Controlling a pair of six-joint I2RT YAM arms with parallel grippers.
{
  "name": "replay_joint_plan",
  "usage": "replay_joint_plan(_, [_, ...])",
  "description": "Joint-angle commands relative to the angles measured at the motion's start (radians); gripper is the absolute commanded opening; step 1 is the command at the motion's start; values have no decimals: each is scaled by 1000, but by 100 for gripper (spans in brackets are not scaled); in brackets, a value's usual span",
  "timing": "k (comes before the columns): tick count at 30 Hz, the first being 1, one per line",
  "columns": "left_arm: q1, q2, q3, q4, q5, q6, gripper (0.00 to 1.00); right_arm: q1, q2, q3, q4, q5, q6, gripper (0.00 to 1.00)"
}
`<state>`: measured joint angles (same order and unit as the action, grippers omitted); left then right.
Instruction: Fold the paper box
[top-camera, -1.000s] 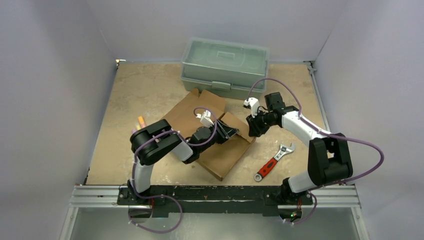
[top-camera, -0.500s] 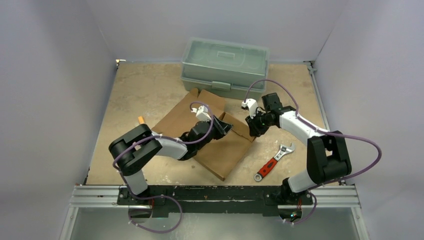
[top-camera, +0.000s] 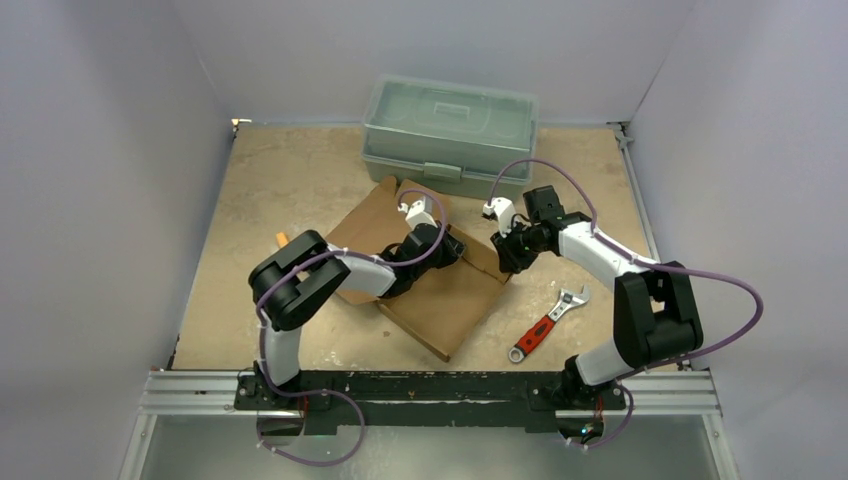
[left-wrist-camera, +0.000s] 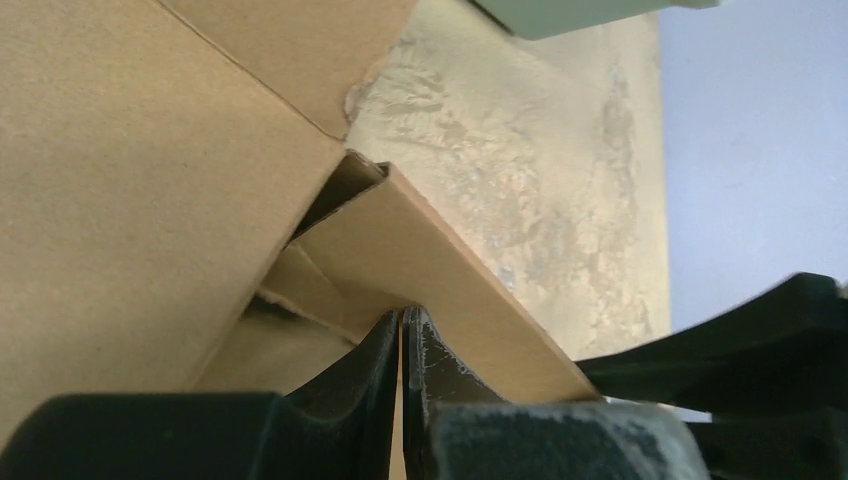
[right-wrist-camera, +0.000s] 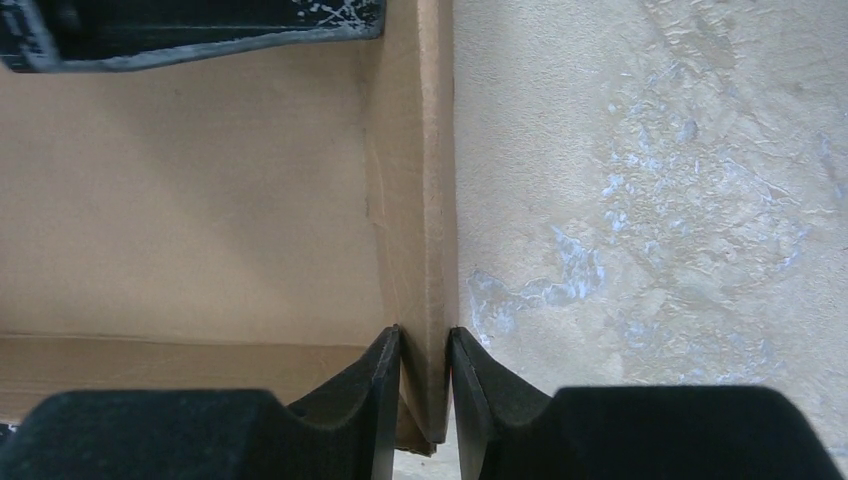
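Observation:
The brown cardboard paper box lies partly folded in the middle of the table, with flaps spread toward the back left. My left gripper is over the box's middle; in the left wrist view it is shut, its tips pushed up against a raised cardboard flap. My right gripper is at the box's right back corner. In the right wrist view it is shut on the upright edge of the box wall, which stands between its two fingers.
A grey-green plastic toolbox stands at the back, just beyond the cardboard. A red-handled wrench lies right of the box. A small orange object lies left of the box. Grey walls enclose the table.
My left arm has swung and its gripper has moved back and slightly left over the box. The right gripper keeps its hold on the box wall, almost unmoved.

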<state>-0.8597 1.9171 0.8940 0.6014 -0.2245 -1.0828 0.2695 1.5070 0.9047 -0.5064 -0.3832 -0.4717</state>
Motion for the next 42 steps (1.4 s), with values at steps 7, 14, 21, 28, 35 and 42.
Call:
replay_joint_plan(7, [31,76,105,-27,36,51,2,29,-6,3,9,-39,-17,26])
replay_joint_plan(14, [46,88,110,58,135,63,4,43,17,8,26,-18,-2,9])
replay_joint_plan(21, [79,59,57,161,216,28,8,43,-4,-1,67,39,44,0])
replay_joint_plan(28, [81,-58,-57,264,188,-41,36,43,-31,-10,94,67,58,0])
replay_joint_plan(35, [80,-70,24,93,115,-52,65,43,-31,-11,90,58,53,0])
replay_joint_plan(42, [74,-65,153,-225,67,-46,91,43,-34,-9,90,52,53,0])
